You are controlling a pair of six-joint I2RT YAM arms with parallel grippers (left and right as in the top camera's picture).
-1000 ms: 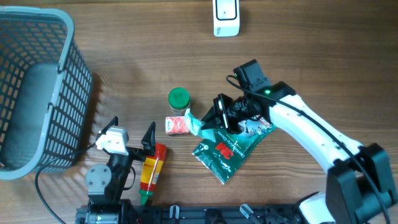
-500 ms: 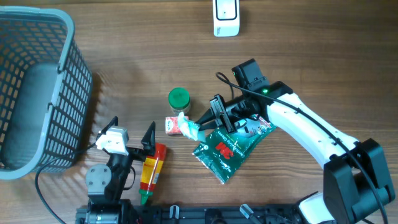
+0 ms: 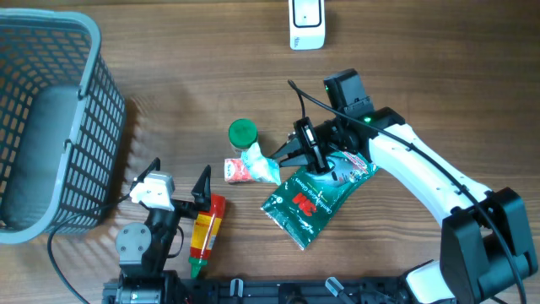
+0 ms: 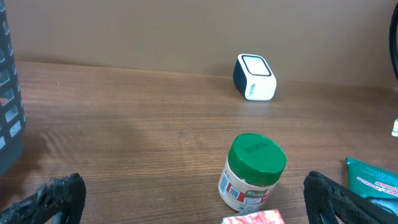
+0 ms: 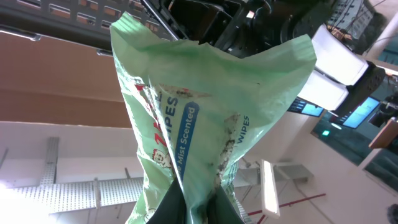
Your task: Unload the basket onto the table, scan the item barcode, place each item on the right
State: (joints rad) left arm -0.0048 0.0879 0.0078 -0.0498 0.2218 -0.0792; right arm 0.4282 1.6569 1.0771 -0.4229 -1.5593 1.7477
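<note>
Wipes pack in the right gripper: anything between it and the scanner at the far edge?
Nothing visible blocks it. The right gripper is shut on the wipes pack, and nothing stands on the line to the scanner. The green-lid jar stands close beside that line, so it is probably worth keeping clear of.

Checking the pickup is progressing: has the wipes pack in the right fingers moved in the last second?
Yes. In the overhead view the wipes pack has shifted slightly left, closer to the green-lidded jar.
</note>
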